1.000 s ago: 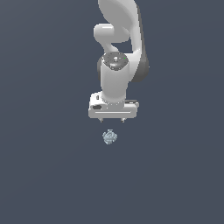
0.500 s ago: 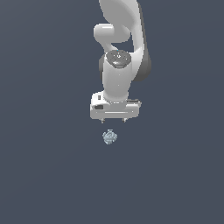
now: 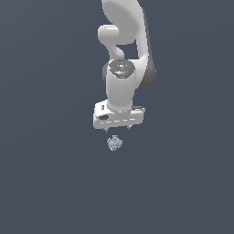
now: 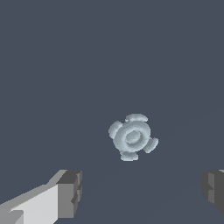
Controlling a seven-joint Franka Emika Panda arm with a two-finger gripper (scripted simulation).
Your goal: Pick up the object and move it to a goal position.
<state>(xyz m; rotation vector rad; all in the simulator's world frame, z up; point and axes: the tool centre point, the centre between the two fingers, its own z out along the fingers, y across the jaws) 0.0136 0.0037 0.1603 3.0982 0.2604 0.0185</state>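
Just below the tool [image 3: 118,128] lies the object [image 3: 114,143], untouched

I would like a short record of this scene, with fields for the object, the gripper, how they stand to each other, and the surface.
object: small pale blue-grey object, roundish, ring-like centre with four lobes in the wrist view
gripper: white gripper, fingers wide apart, holding nothing
relation: apart, not touching; object lies just beyond the fingertips in the exterior view
surface: plain dark grey floor
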